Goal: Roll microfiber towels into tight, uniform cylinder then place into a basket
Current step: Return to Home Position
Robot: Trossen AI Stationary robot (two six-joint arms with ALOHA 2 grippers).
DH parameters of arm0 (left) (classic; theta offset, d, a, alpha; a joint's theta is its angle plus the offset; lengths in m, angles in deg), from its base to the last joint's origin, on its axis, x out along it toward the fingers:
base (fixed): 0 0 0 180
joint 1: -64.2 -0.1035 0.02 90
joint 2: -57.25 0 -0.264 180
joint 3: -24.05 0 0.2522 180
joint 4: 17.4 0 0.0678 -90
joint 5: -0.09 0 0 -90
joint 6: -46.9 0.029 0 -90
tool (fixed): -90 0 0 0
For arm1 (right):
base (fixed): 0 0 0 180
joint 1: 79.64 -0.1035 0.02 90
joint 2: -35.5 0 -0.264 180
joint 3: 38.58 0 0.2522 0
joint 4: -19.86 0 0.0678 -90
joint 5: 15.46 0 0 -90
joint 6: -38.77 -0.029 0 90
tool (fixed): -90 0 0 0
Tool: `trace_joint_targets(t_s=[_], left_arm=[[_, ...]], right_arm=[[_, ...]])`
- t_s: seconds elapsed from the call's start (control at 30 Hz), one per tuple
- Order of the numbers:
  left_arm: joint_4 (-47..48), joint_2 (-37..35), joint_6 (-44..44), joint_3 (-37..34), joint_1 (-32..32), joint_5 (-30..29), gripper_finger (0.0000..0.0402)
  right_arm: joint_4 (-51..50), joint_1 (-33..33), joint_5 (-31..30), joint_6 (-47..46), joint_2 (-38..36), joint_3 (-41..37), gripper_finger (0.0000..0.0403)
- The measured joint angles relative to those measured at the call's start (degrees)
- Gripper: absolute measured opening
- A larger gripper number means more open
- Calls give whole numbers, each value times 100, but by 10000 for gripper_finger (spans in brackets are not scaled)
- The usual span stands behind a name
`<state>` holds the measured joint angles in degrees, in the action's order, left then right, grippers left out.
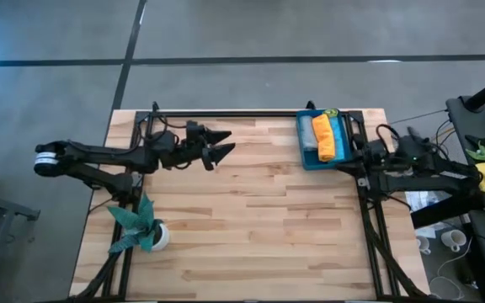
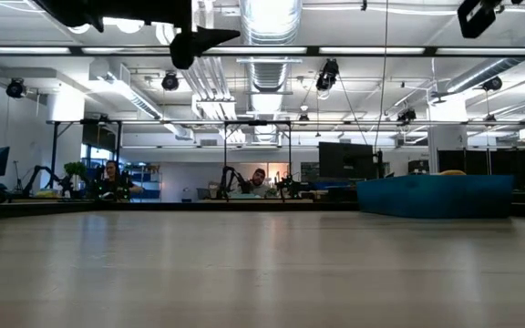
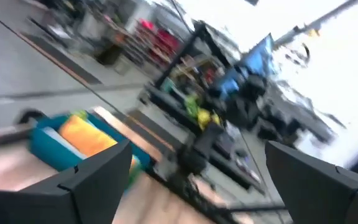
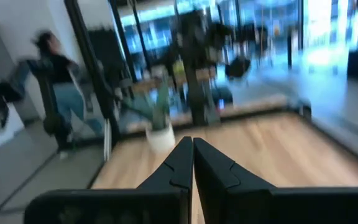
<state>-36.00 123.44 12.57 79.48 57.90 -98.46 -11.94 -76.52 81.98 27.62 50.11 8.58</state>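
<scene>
Orange towel (image 1: 323, 137) in basket (image 1: 320, 165), well apart from spread left claw (image 1: 222, 144); right claw (image 4: 192, 143) pressed together.

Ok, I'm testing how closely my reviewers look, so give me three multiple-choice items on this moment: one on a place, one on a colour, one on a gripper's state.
1. Where on the table does the basket stand in the high view?
A. by the top right corner
B. in the middle
C. beside the plant

2. What colour is the towel in the basket's middle?
A. purple
B. orange
C. black

3. How is the right gripper?
A. open wide
B. shut on a towel
C. shut, holding nothing

Answers:
1 A, the basket sits at that corner.
2 B, an orange roll lies along its middle.
3 C, the right wrist view shows the fingers pressed together with nothing between; the left gripper is the open one.
</scene>
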Motion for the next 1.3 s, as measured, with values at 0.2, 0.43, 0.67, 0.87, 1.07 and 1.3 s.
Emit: trace_joint_targets(t_s=[0.2,0.43,0.67,0.87,1.07,1.3], left_arm=[[9,-1,419,-167,-26,512,352],[-345,-641,1093,-931,-30,867,352],[-955,-1881,1632,-2164,-93,495,352],[-958,-2539,1123,-2860,-174,200,352],[-1557,-3120,1086,-3746,-198,654,352],[395,-4891,920,-4118,-259,1254,352]], right_arm=[[-420,2,-297,254,27,-10,9],[-200,-24,-17,629,-49,-86,9],[-475,-22,-8,863,-305,-391,9],[361,-22,-3,712,-383,-607,9],[858,-49,13,628,-725,-1285,9],[1256,-264,106,159,-1454,-1555,9]])
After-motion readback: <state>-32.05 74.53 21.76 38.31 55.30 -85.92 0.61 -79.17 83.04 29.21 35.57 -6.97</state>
